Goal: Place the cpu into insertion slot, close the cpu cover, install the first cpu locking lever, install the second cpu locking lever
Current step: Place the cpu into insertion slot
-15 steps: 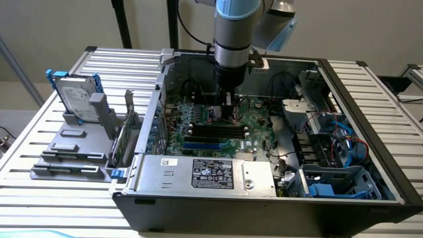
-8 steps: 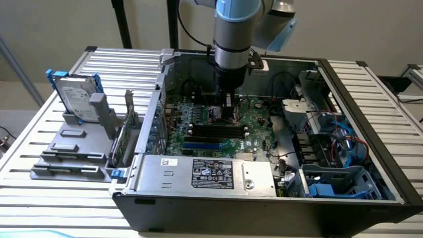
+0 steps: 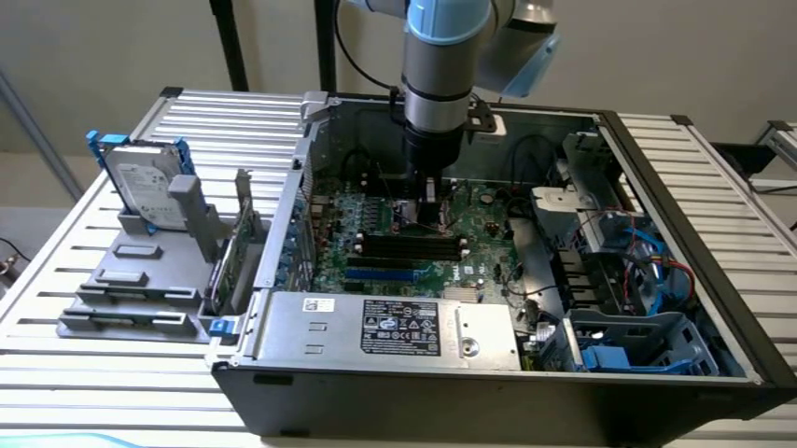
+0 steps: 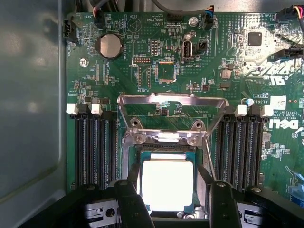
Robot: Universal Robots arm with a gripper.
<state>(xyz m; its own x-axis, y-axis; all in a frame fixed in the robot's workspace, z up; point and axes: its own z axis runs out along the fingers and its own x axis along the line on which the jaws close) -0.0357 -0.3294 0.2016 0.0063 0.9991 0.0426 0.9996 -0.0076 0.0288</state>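
- At the exterior view's left, a silver-grey hard drive in a blue-tabbed grey holder (image 3: 140,182) stands on the slatted metal table (image 3: 75,280), well apart from the work.
- The open black computer case (image 3: 498,411) lies on its side. Its left wall rises just beside the green circuit board (image 3: 480,233), so room on that side is judged narrow.
- In the middle, the black two-fingered gripper (image 4: 168,167) is held low over the board. Its fingers stand wide and appear pinched on opposite edges of the cpu (image 4: 167,185), a small flat square chip with a bright silver top.
- The chip sits over the insertion slot (image 4: 161,147), a square socket with a silver rim. Whether it is fully seated cannot be told.
- The cpu cover (image 4: 171,102), a thin silver window frame, is tilted up on its hinge, clear of the chip.
- The placing is best done with the chip kept level and its edges square to the rim, with no sideways push (socket contacts are likely to bend easily).
- Long black memory slots (image 4: 92,147) flank the socket on both sides, so little spreading room is left for the fingers.
- At the exterior view's right, a drive cage with blue cables (image 3: 629,257) lies well apart.
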